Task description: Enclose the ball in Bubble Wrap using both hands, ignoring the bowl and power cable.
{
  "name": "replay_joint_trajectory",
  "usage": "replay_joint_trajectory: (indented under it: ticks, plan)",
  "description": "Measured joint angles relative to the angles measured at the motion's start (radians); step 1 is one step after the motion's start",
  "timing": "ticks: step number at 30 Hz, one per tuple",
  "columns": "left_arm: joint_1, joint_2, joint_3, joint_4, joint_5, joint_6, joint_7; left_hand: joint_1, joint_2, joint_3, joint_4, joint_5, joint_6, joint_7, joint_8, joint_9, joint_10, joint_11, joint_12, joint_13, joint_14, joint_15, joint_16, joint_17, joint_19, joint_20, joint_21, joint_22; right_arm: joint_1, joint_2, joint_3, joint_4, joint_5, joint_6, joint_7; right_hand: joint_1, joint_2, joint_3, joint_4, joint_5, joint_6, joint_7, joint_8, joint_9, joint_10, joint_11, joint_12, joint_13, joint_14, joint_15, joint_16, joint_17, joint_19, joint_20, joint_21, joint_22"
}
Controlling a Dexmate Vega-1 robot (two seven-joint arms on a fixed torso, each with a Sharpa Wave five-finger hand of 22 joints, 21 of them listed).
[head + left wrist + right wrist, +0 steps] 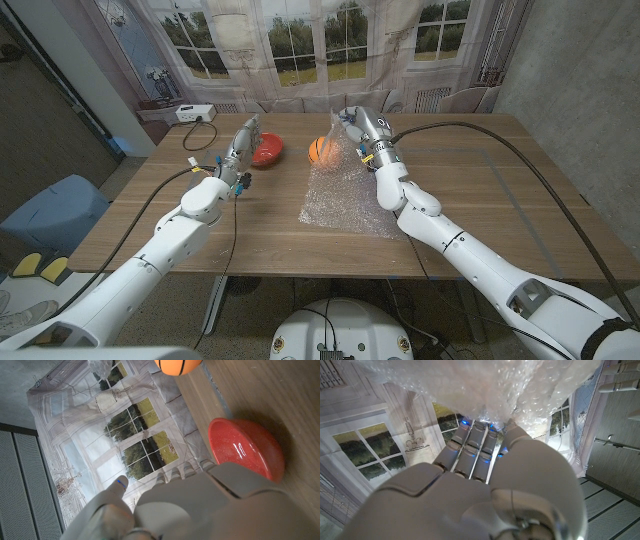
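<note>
1. Bubble wrap lies spread on the table, its near edge well short of the ball and its far part rising up beside the ball, on the ball's right.
2. Right hand is raised just beyond and to the right of the ball; in the right wrist view its fingers are pressed together into a bunch of the sheet, so it grips the far edge.
3. Judged from this, the step in hand is drawing that lifted edge over the ball. To do it well, the sheet should be carried low across the top of the ball and kept slack, so the ball does not roll off toward the bowl.
4. Left hand hovers left of the ball, over the near side of the bowl, holding nothing; its fingers are spread open.
5. It should come in toward the ball's left side, steady it, and take the opposite edge of the wrap.
</note>
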Motion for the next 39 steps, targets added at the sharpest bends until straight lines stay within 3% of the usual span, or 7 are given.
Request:
replay_joint_trajectory:
  ticks: [9,21,23,26,30,33,39]
  plan:
    - [0.016,0.004,-0.012,0.004,-0.007,-0.016,-0.003,0.0,0.0,0.0,0.0,0.0,0.0,0.0,0.0,0.0,0.0,0.0,0.0,0.0,0.0,0.0,0.0,0.0,0.0,0.0,0.0,0.0,0.05,0.043,-0.049,0.042,-0.027,-0.018,0.044,0.001,-0.001,0.0,0.0,0.0,0.002,-0.002,0.0,0.0,0.0,0.0,0.003,-0.002,0.002,0.002,-0.008,0.004,0.0,0.0,0.004,0.0]
    - [0.029,0.005,-0.022,0.014,-0.012,-0.029,-0.003,0.0,0.0,-0.003,-0.003,0.0,0.0,0.0,0.0,0.0,0.0,0.0,0.0,0.0,0.0,0.0,0.0,0.0,0.0,0.0,0.0,0.004,0.149,0.111,-0.127,0.191,-0.058,-0.054,0.091,0.001,-0.001,0.0,0.0,-0.006,0.002,-0.002,-0.003,0.0,0.0,0.0,0.002,-0.006,0.002,0.002,-0.018,0.014,-0.005,0.005,0.011,0.0]
    - [0.031,0.006,-0.024,0.014,-0.013,-0.03,-0.002,0.0,0.0,-0.003,-0.003,0.0,0.0,0.0,0.0,0.0,0.0,0.0,0.0,0.0,0.0,0.0,0.0,0.0,0.0,0.0,0.0,0.005,0.16,0.119,-0.138,0.211,-0.06,-0.061,0.095,0.001,-0.001,0.002,0.002,-0.006,0.0,-0.001,-0.021,0.002,-0.019,0.004,-0.012,-0.012,0.001,0.002,-0.031,0.015,-0.01,0.009,0.011,0.0]
    - [0.032,0.006,-0.025,0.015,-0.014,-0.03,-0.001,0.0,0.0,-0.007,0.001,0.0,0.0,0.0,0.0,0.0,0.0,0.0,0.0,0.0,0.0,0.0,0.0,0.0,0.0,0.0,0.0,0.005,0.181,0.132,-0.157,0.246,-0.064,-0.072,0.099,0.002,0.005,0.009,0.017,-0.009,-0.081,0.004,-0.067,-0.003,-0.072,0.009,-0.044,-0.03,-0.026,0.007,-0.06,0.013,-0.025,0.018,0.015,-0.002]
    - [0.033,0.007,-0.026,0.016,-0.014,-0.03,-0.001,0.0,0.0,-0.007,0.001,0.0,0.0,0.0,0.0,0.0,0.0,0.0,0.0,0.0,0.0,0.0,0.0,0.0,0.0,0.0,0.0,0.005,0.198,0.139,-0.174,0.269,-0.07,-0.099,0.116,-0.079,-0.022,-0.015,0.044,-0.013,-0.174,-0.001,-0.14,-0.019,-0.166,0.028,-0.114,-0.064,-0.088,0.018,-0.14,-0.046,-0.052,0.045,0.019,-0.007]
    - [0.031,0.007,-0.026,0.018,-0.015,-0.03,-0.001,0.0,0.0,-0.007,0.001,0.0,0.0,0.0,0.0,0.0,0.0,0.0,0.0,0.0,0.0,0.0,0.0,0.0,0.0,0.0,0.0,0.005,0.207,0.14,-0.182,0.273,-0.07,-0.119,0.137,-0.146,-0.04,-0.036,0.066,-0.013,-0.237,-0.001,-0.179,-0.021,-0.235,0.044,-0.171,-0.089,-0.141,0.026,-0.214,-0.108,-0.075,0.067,0.019,-0.012]
    - [0.019,0.007,-0.024,0.027,-0.015,-0.028,-0.009,0.0,0.0,-0.007,0.001,0.0,0.0,0.0,0.0,0.0,0.0,0.0,0.0,0.0,0.0,0.0,0.0,0.0,0.0,0.0,0.0,0.005,0.212,0.127,-0.186,0.259,-0.057,-0.145,0.178,-0.289,-0.058,-0.083,0.125,-0.017,-0.349,0.009,-0.201,-0.021,-0.315,0.093,-0.255,-0.124,-0.238,0.035,-0.314,-0.182,-0.136,0.109,0.011,-0.017]
